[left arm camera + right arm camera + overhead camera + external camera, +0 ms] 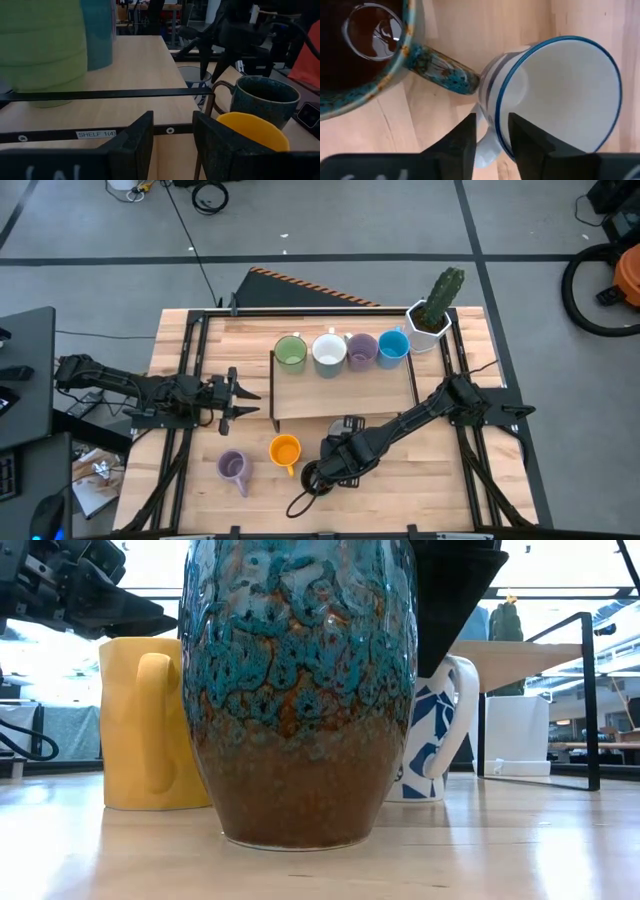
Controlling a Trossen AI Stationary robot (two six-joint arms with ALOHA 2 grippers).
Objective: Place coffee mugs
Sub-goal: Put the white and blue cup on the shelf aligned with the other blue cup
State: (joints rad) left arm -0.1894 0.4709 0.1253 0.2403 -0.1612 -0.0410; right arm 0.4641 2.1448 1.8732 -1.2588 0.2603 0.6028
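A white sticker on the dark rail of the shelf (100, 134) reads "SHELF 1(4)" (the only legible writing). The shelf's raised board (345, 390) stands mid-counter, and along its far edge sit four mugs in a row: the green mug (290, 352), a white mug (329, 351), a lavender mug (361, 350) and the blue mug (392, 345). The near half of the board is bare wood. Just past the row's right end, a white hexagonal pot with a cactus (433, 315) stands at the counter's far corner.

On the counter (440, 490) in front of the shelf lie a second lavender mug (233, 467) near the left front edge, the orange mug (285, 450) beside it, and then a dark teal-and-brown glazed mug (360, 55) with a white blue-striped mug (555, 95) just beyond its handle. Bare counter remains to the front right.

The right claw (492, 145) hangs over the striped mug, fingers slightly apart astride its rim, one inside and one outside by the handle; whether they press the wall cannot be told. The left claw (172, 145) waits at the shelf's left end, fingers parted on nothing, the orange mug just beside it.
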